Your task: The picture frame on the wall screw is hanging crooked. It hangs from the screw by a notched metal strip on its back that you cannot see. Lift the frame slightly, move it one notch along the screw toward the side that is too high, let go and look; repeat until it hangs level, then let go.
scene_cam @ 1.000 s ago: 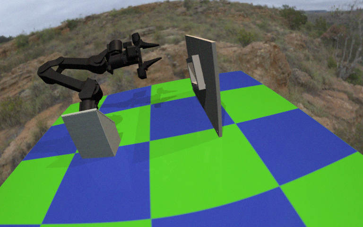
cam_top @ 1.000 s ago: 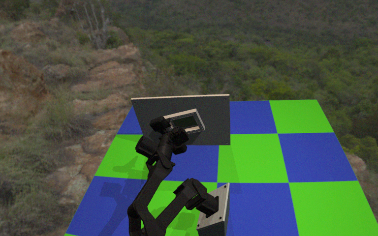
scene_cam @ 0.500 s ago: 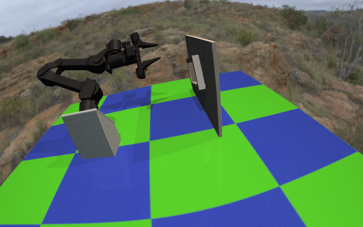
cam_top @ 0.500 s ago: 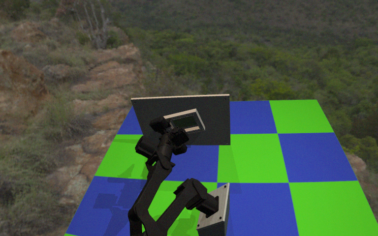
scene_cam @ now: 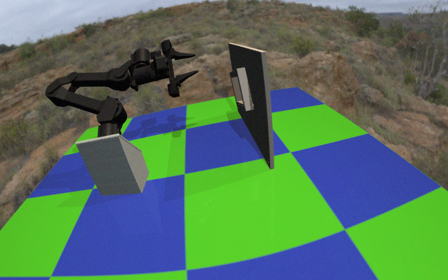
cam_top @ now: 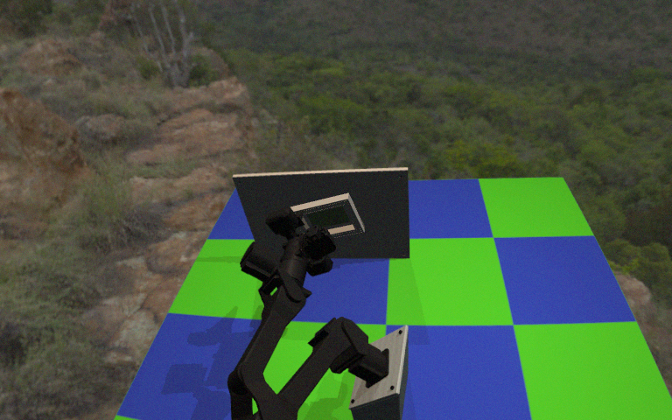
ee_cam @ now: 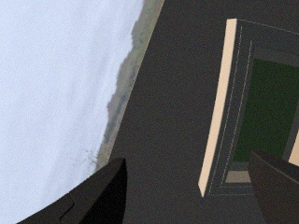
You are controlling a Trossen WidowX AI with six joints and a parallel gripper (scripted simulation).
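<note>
The picture frame (cam_top: 319, 201) (scene_cam: 244, 86) (ee_cam: 239, 106) has a cream-sided grey border around a dark green picture. It hangs on the dark upright wall panel (cam_top: 381, 222) (scene_cam: 261, 98) (ee_cam: 168, 119). In the top view it is tilted, with its right end higher than its left. My gripper (cam_top: 302, 234) (scene_cam: 195, 63) (ee_cam: 190, 164) is open and empty. It points at the wall and stands a clear gap in front of it, off the frame's left end. The wrist view is rolled, with the frame between and beyond the two fingertips. The screw and the notched strip are hidden behind the frame.
The arm's grey base block (cam_top: 383, 366) (scene_cam: 108, 165) stands on the blue and green checkered floor (cam_top: 545, 276) (scene_cam: 251, 211), in front of the wall. The floor ends at open edges over rocky hillside on all sides.
</note>
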